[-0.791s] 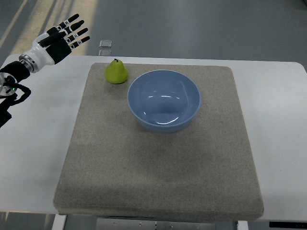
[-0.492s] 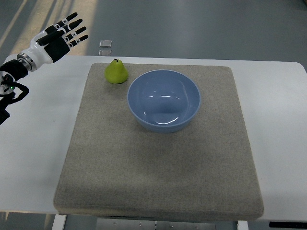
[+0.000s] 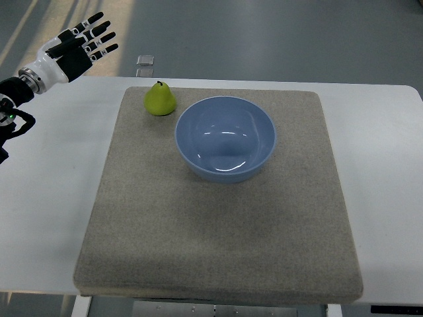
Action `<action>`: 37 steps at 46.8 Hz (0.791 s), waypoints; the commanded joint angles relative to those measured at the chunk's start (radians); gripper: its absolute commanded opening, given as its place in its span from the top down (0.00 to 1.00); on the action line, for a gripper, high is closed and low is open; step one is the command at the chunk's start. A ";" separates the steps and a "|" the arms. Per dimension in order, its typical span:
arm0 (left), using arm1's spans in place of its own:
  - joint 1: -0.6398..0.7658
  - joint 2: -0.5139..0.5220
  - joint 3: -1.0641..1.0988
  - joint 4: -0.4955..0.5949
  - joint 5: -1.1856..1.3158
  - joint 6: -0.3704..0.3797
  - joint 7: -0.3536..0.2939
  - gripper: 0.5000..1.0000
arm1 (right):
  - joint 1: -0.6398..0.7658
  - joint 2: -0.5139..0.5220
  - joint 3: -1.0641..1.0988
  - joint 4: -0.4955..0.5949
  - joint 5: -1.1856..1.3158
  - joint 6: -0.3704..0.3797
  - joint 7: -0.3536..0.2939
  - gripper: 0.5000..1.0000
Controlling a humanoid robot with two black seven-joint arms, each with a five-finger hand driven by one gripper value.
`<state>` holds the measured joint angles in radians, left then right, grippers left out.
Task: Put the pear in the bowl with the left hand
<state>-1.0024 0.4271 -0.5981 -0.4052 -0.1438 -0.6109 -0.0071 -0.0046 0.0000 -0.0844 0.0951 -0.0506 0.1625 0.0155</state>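
At far left the left hand (image 3: 74, 47) hangs beyond the desk's (image 3: 53, 172) back corner, fingers spread and holding nothing — well apart from the pear (image 3: 160, 99). The pear stands upright on the mat (image 3: 218, 231), just beside the bowl's (image 3: 225, 140) back-left rim. To grasp well, I'd bring the hand in from the left — away from the bowl — and close around the pear's wide lower body, not its stem.
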 commanded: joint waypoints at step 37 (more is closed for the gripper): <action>-0.136 -0.010 0.001 0.019 1.070 0.000 -0.223 0.01 | 0.000 0.000 0.000 0.000 0.000 0.000 0.000 0.15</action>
<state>-1.1240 0.4181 -0.5969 -0.3825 0.8179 -0.6111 -0.2046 -0.0047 0.0000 -0.0843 0.0951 -0.0506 0.1627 0.0152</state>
